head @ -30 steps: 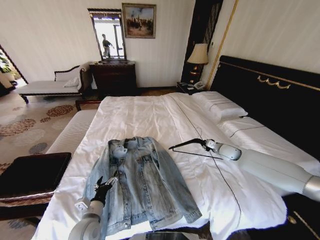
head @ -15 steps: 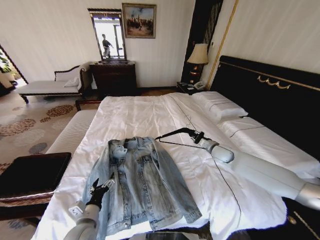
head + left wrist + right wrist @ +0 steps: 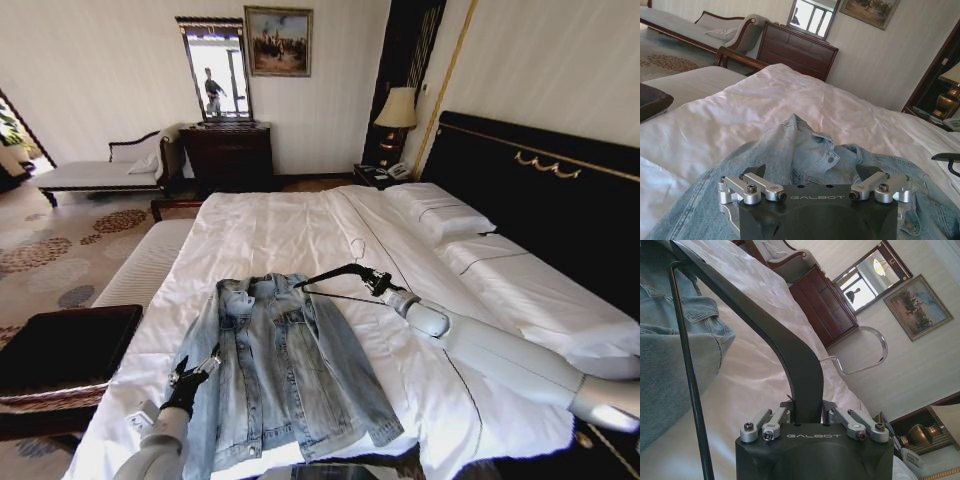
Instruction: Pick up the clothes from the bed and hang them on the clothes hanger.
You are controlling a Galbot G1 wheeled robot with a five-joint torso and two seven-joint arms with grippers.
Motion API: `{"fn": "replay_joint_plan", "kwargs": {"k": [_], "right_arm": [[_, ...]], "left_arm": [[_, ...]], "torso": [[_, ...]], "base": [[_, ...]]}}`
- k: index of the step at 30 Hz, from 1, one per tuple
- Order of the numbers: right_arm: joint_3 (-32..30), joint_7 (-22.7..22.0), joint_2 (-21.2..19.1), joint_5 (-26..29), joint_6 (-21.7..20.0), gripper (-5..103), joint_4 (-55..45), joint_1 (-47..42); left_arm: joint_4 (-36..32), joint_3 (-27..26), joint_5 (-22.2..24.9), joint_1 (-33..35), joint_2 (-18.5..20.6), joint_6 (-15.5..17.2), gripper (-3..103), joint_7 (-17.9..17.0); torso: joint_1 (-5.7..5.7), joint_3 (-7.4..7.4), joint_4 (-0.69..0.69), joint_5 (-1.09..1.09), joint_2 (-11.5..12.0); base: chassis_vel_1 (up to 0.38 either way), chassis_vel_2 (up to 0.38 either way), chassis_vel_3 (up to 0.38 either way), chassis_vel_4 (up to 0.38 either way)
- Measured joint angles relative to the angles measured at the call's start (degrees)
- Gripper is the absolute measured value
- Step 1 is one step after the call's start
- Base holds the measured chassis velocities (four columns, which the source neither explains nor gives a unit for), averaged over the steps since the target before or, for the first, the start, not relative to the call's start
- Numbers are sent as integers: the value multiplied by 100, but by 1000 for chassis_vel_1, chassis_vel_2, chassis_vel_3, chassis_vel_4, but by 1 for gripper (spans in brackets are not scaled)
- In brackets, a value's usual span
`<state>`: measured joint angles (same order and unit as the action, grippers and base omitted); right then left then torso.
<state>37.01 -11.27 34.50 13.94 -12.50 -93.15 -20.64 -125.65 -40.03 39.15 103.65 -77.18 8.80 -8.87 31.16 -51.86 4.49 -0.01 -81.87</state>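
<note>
Reading GALBOT, right gripper [image 3: 807, 415] pinching black hanger [image 3: 330, 279], left gripper [image 3: 812, 175] spread over denim jacket [image 3: 285, 370].

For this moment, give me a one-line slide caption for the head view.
Right gripper holds the black clothes hanger beside the denim jacket's collar on the white bed; left gripper, jaws open, hovers at its sleeve.

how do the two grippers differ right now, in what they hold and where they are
The right gripper is shut on the black clothes hanger, holding it above the bed by the jacket's collar; the left gripper is open and holds nothing. The right gripper sits off the denim jacket, while the left gripper hovers over its lower left side. Both are the same black Galbot type.
</note>
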Motion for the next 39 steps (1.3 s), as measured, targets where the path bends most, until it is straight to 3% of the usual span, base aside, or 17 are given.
{"fn": "replay_joint_plan", "kwargs": {"k": [11,29,35,39], "right_arm": [[-171,-61,140,11,-104,27,30,-367],[102,-250,520,302,-245,27,158,-53],[236,-359,772,362,-208,27,361,0],[326,-368,907,393,-187,27,470,121]], "left_arm": [[61,-3,29,-67,39,22,100,-18],[336,14,171,-563,379,151,100,-85],[642,162,188,-984,908,266,100,-222],[935,385,171,-1413,1211,333,100,-333]], "torso": [[0,0,1,2,0],[0,0,-1,-2,0],[0,-1,4,3,0],[0,-1,-1,1,0]], "base": [[0,0,0,0],[77,84,-74,-74],[8,12,-5,-1],[-7,-26,5,-3]]}}
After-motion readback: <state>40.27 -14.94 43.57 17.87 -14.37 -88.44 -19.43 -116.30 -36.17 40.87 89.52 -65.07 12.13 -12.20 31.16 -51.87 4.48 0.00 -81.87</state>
